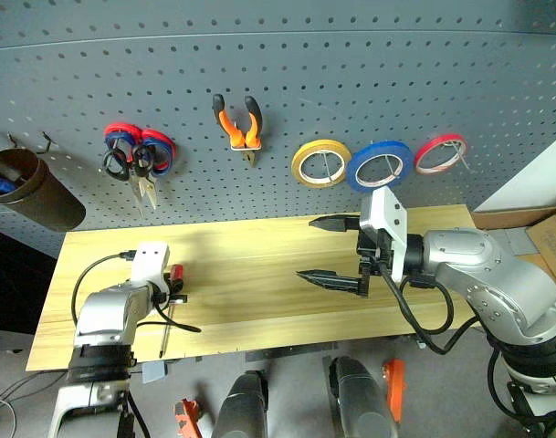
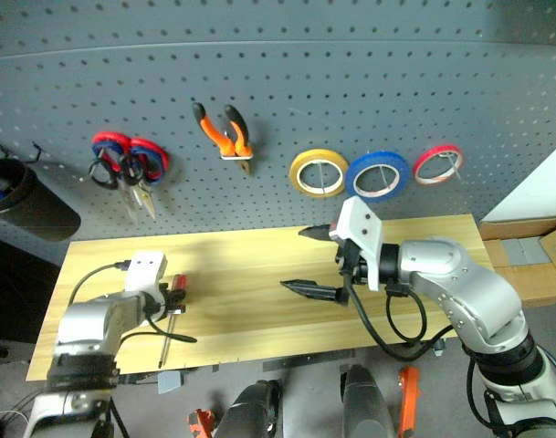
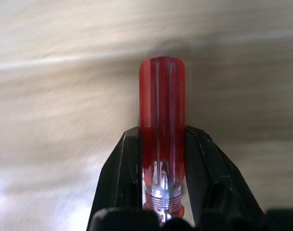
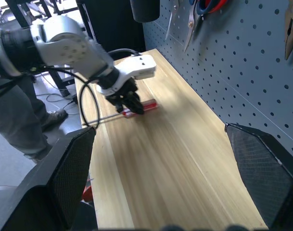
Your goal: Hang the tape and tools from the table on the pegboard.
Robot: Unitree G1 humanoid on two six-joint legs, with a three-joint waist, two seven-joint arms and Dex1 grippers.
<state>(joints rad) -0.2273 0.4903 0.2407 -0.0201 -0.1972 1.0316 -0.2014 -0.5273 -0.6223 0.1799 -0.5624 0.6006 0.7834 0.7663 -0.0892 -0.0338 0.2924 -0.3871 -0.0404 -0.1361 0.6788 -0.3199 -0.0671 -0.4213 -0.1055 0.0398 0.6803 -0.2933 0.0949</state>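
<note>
Dark grey pegboard (image 1: 369,73) across the back of the head view, light plank table (image 1: 259,274) below it. No legible writing or brand marks anywhere. Hung on the board: one pair of orange-and-black pliers (image 1: 238,127); two pairs of scissors together, black-handled scissors (image 1: 119,164) overlapping red-and-blue-handled scissors (image 1: 152,149); three tape rolls in a row, yellow roll (image 1: 320,163), blue tape (image 1: 379,165), thin red roll (image 1: 440,153). One brown cup (image 1: 36,192) at the board's left edge, blue item inside. On the table near its left front: one red-handled screwdriver (image 1: 173,292), shaft pointing toward the front edge. Left gripper (image 1: 168,290) angled down onto the handle. Right gripper (image 1: 334,251) raised above the table's middle, pointing left, two black fingers spread wide, nothing between them.

Left wrist view: translucent red handle upright between the two black fingers (image 3: 118,168), both pads pressed against its sides, wood grain blurred behind.

Right wrist view: two own fingers (image 4: 261,168) far apart over bare planks; left gripper ahead, clamped on the screwdriver on the table; a person's legs (image 4: 21,120) standing beside the table.
</note>
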